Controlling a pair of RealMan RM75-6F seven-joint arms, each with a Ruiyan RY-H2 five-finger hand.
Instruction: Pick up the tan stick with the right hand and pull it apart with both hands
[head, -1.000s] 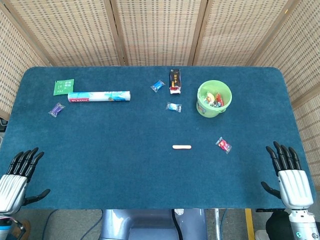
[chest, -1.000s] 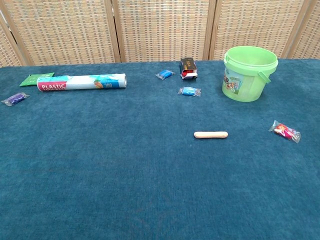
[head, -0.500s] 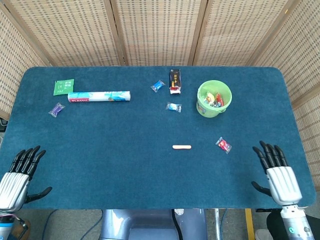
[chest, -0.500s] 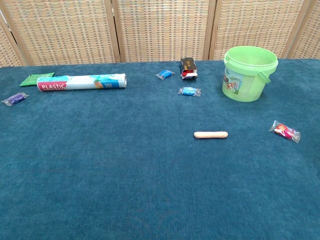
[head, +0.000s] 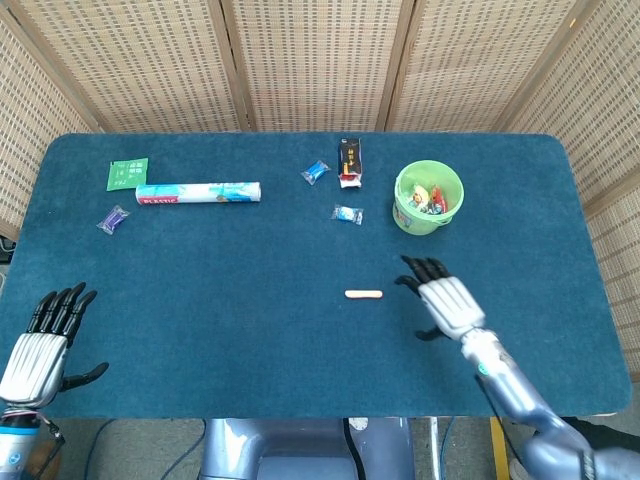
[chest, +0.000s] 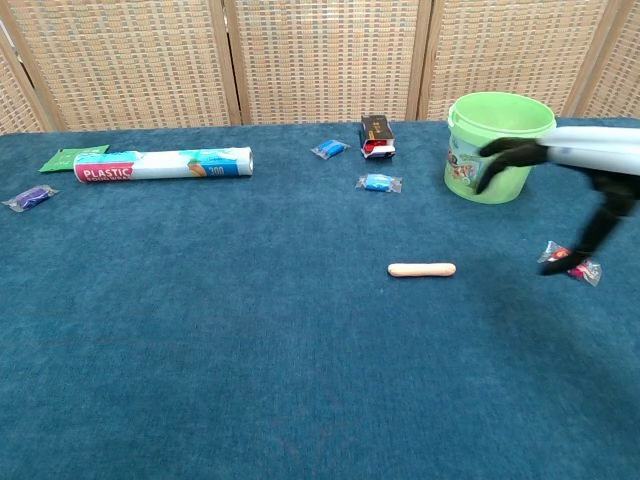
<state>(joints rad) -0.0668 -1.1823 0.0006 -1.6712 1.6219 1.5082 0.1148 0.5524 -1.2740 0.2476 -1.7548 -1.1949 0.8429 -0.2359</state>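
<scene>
The tan stick (head: 364, 294) (chest: 421, 269) lies flat on the blue table, a short rounded rod near the middle. My right hand (head: 443, 299) (chest: 572, 165) hovers above the table just right of the stick, fingers spread and holding nothing. My left hand (head: 46, 335) rests at the near left edge of the table, fingers apart and empty; the chest view does not show it.
A green bucket (head: 429, 197) (chest: 496, 147) with small items stands behind the right hand. A red candy wrapper (chest: 571, 263) lies under that hand. Blue candies (head: 347, 214) (head: 315, 172), a black box (head: 350, 160), a plastic roll (head: 198, 192), a green packet (head: 127, 173) and a purple candy (head: 114, 218) lie further back.
My right hand has swung in from the near right edge toward the middle, now close to the stick and covering the red candy in the head view. The left hand shifted slightly forward.
</scene>
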